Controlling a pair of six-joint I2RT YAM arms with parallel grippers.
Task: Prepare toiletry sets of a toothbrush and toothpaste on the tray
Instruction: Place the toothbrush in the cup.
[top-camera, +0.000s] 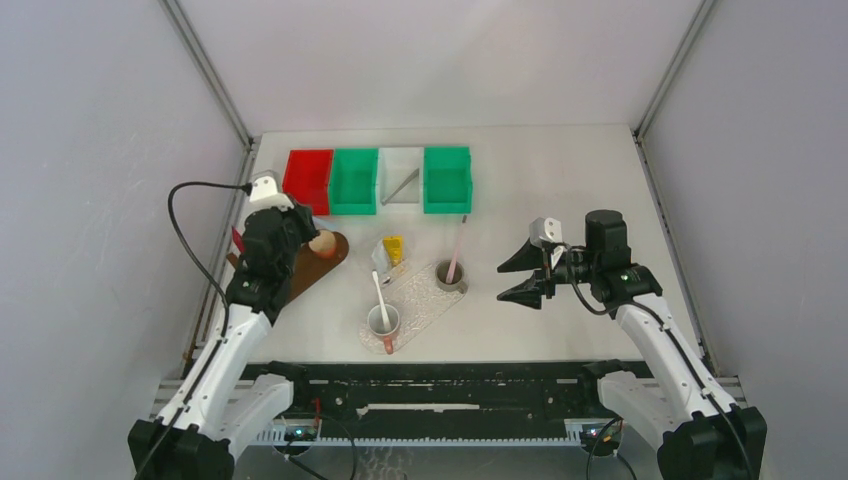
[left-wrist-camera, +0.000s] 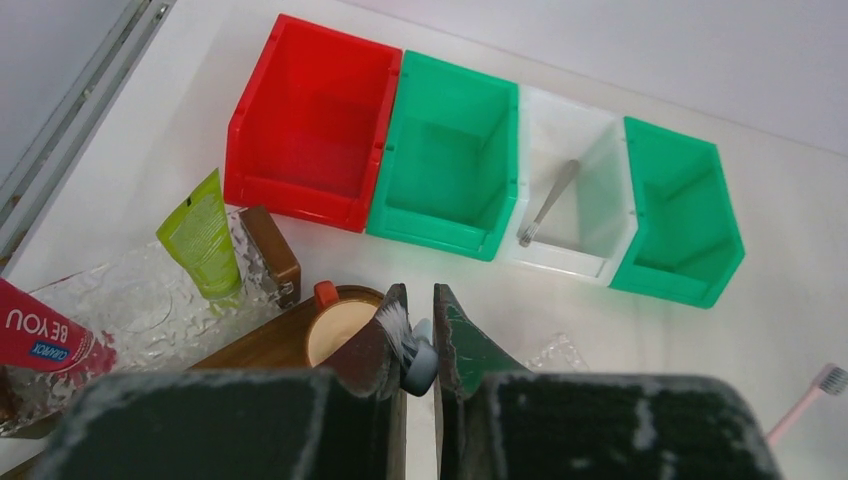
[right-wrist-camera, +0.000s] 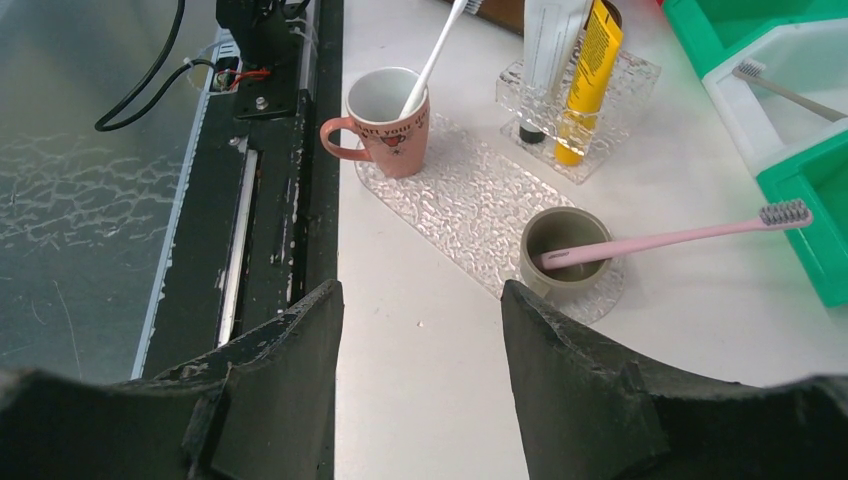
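- Four bins stand in a row along the bench's far edge in the top view: red bin (top-camera: 308, 180), left green bin (top-camera: 354, 181), white bin (top-camera: 401, 178), right green bin (top-camera: 447, 180).
- Near the bench's left edge the left gripper (top-camera: 300, 232) hangs over a wooden tray (top-camera: 310, 275), just beside a brown mug (top-camera: 322, 243). Its jaws are hidden under the wrist here.
- Toward the middle of the near edge lies a clear tray (top-camera: 425, 300). It carries a pink mug (top-camera: 384, 322) holding a white toothbrush (top-camera: 379, 290), and an olive cup (top-camera: 450, 278) holding a pink toothbrush (top-camera: 457, 250).
- Just beyond that tray stand a yellow tube (top-camera: 394, 248) and a white tube (top-camera: 381, 255).
- The right gripper (top-camera: 503, 282) hovers to the right of the clear tray, jaws spread wide with nothing between them.
- In the left wrist view the left gripper (left-wrist-camera: 418, 300) is nearly closed, pinching the bristled head of a grey-blue toothbrush (left-wrist-camera: 415, 350) directly above the brown mug.
- To the left of the mug, a green tube (left-wrist-camera: 200, 235) stands in a clear holder (left-wrist-camera: 130, 300). A red tube (left-wrist-camera: 40, 335) shows at the picture's left edge.
- A grey toothbrush (left-wrist-camera: 548, 202) lies slanted in the white bin.
- In the right wrist view the right gripper (right-wrist-camera: 420, 300) stands wide open and empty, apart from the olive cup, with the pink toothbrush leaning out towards the bins.
- The white toothbrush stands in the pink mug, and the two tubes stand upright in a second holder (right-wrist-camera: 620, 100).
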